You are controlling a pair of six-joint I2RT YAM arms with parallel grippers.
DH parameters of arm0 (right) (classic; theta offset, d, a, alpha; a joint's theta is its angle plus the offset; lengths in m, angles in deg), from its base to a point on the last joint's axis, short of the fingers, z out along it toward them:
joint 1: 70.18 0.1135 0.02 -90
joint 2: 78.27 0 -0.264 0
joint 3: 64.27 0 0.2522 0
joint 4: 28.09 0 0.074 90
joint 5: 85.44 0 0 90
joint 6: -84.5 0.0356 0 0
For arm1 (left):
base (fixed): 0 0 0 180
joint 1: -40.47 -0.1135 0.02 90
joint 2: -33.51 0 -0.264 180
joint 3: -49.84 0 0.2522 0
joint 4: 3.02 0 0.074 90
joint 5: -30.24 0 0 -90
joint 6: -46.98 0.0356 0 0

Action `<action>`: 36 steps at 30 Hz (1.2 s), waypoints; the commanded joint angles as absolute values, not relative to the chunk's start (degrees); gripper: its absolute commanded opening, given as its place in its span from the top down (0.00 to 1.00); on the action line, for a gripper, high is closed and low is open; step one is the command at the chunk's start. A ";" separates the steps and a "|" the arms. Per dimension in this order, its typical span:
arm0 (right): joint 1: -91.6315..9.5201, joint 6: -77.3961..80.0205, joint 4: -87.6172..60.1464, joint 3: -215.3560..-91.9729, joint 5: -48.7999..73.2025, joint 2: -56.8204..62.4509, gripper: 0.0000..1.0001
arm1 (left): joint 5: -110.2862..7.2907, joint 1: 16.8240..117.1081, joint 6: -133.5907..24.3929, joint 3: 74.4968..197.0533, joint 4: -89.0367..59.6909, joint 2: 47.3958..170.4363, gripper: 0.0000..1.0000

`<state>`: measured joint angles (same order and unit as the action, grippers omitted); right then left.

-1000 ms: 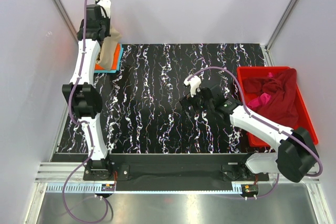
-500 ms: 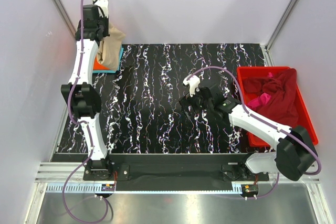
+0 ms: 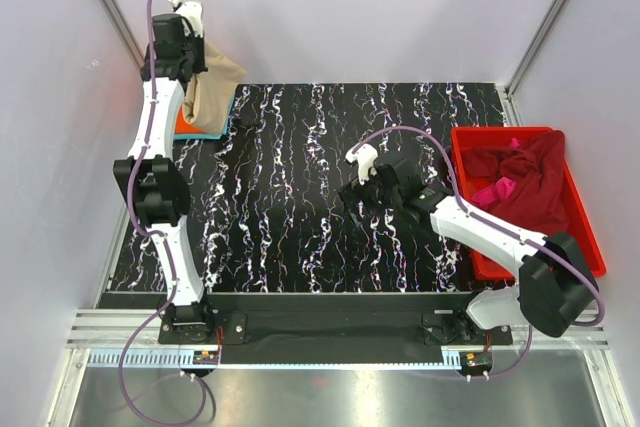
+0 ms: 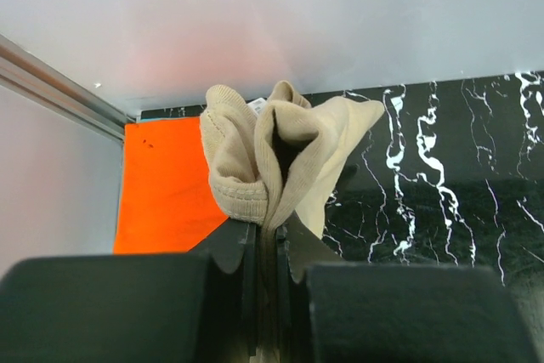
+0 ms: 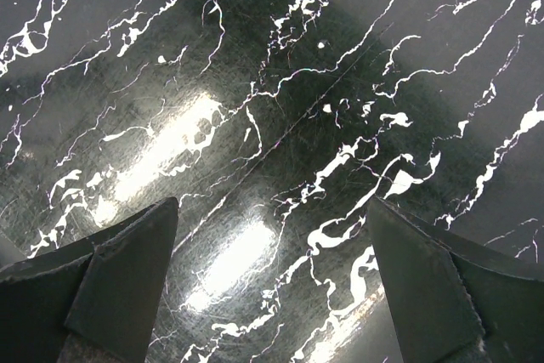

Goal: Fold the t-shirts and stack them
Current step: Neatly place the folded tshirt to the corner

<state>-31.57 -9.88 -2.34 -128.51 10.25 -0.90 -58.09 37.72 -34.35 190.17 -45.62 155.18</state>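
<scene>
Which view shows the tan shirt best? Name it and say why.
Left wrist: the tan shirt fills the middle, bunched and pinched in the shut left tool, ribbed edge visible. The top view shows it small, hanging at the far left corner. The right wrist view shows only table, no shirt.

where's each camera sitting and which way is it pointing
Top external: above and behind the arm bases, looking down on the table and red bin; both whole arms show.
Left wrist: on the raised left arm at the far left corner, looking past the left gripper, shut on the tan t-shirt, down to the orange t-shirt.
Right wrist: low over the table's middle, facing down; the open right gripper frames the view.
Shared: top and left wrist both show the tan and orange t-shirts.
</scene>
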 commanded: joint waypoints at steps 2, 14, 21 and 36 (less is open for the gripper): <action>-31.77 -9.46 -2.38 -132.26 11.15 0.39 0.00 | -55.45 35.02 -35.55 190.69 -37.61 154.70 1.00; -31.77 -9.37 -0.62 -137.09 11.33 6.90 0.01 | -51.94 30.27 -34.67 196.06 -34.18 164.64 1.00; -31.77 -8.41 -0.18 -139.29 11.42 9.89 0.02 | -51.23 28.52 -36.25 199.48 -31.11 170.00 1.00; -31.86 -2.96 0.61 -139.29 11.77 7.87 0.02 | -71.44 30.00 -41.09 200.98 -31.72 170.02 0.15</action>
